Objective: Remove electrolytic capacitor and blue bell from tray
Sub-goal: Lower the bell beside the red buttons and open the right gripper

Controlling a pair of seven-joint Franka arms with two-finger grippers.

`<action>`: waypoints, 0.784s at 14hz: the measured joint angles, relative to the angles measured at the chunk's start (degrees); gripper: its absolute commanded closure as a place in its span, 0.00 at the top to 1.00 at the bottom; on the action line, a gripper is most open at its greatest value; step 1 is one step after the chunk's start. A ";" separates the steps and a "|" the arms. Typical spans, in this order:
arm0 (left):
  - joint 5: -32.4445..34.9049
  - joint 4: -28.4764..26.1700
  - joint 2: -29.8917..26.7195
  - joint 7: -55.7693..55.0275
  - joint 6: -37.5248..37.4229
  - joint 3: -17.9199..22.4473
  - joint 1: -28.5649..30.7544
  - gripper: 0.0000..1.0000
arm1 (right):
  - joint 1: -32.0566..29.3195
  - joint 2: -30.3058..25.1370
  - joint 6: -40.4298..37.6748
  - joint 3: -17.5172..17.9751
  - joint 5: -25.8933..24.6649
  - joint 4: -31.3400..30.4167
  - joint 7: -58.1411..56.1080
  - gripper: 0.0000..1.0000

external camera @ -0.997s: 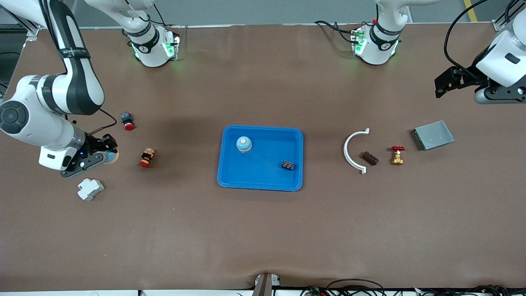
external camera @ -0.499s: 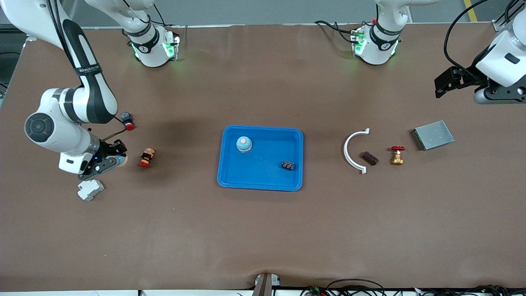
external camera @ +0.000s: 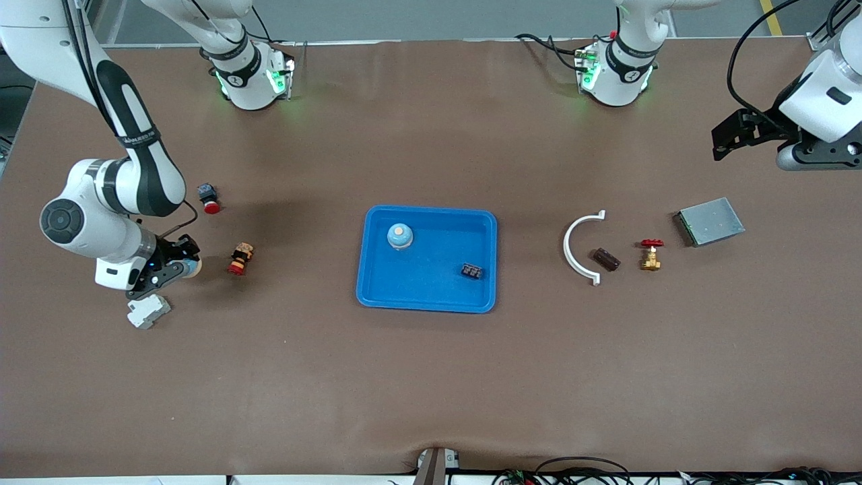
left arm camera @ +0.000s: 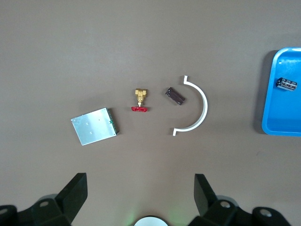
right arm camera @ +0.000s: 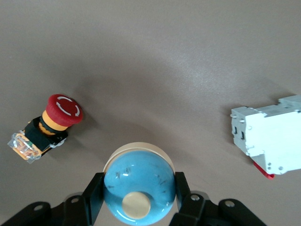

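My right gripper is shut on a blue bell with a cream knob, low over the table at the right arm's end. In the right wrist view the bell fills the space between the fingers. A blue tray at the table's middle holds a second blue bell and a black capacitor. My left gripper is open and empty, high over the left arm's end. Its wrist view shows the capacitor in the tray.
A red mushroom button and a white breaker lie beside the held bell, with another red button farther back. A white curved clip, a dark brown block, a brass valve and a grey metal box lie toward the left arm's end.
My right arm has swung and carried the held bell a little toward the red mushroom button and the tray. The left arm has not moved.
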 measured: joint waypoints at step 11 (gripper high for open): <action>0.00 0.27 -0.03 0.27 0.17 0.00 0.00 1.00 | 0.01 4.58 4.10 0.46 0.00 -0.05 0.00 0.24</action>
